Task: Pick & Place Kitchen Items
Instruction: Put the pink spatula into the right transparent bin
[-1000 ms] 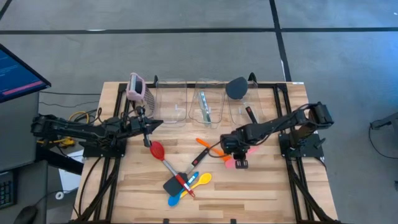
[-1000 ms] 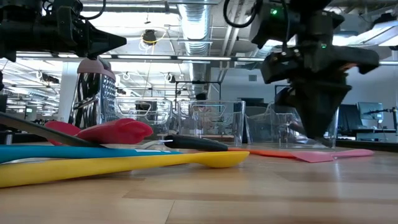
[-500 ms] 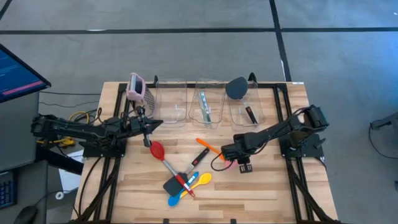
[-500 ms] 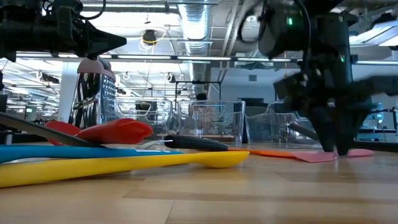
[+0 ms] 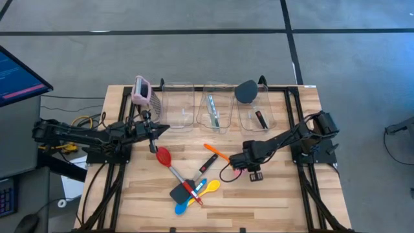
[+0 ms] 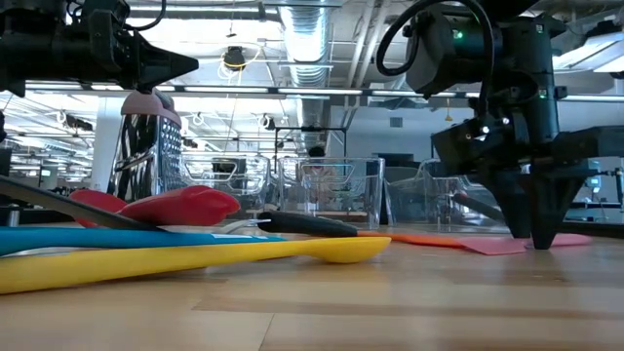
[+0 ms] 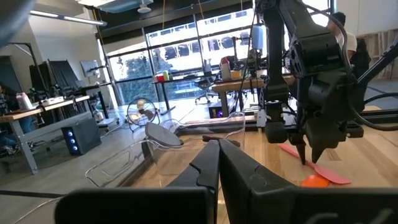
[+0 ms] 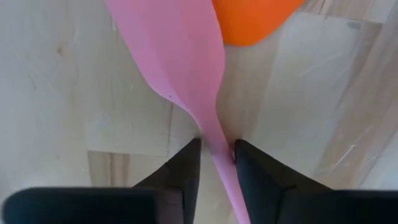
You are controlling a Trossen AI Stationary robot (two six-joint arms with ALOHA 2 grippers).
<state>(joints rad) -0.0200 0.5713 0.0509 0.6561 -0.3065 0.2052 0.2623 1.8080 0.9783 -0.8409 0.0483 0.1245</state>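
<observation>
Matt pink spatula (image 8: 186, 68), perhaps silicone, pale smooth wood table (image 5: 284, 200)

Three bins (image 5: 214, 107) line the table's (image 5: 284, 200) far edge, utensils (image 5: 187, 188) scattered before them.

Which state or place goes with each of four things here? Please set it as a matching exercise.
Things:
1. pink spatula
2. left gripper
3. grater
4. yellow spoon

States:
A. shut, holding nothing
B. standing at the table's back edge
C. lying in the utensil pile
D. handle between the right gripper fingers

Pairs: 1-D, 2-A, 3-B, 4-C
</observation>
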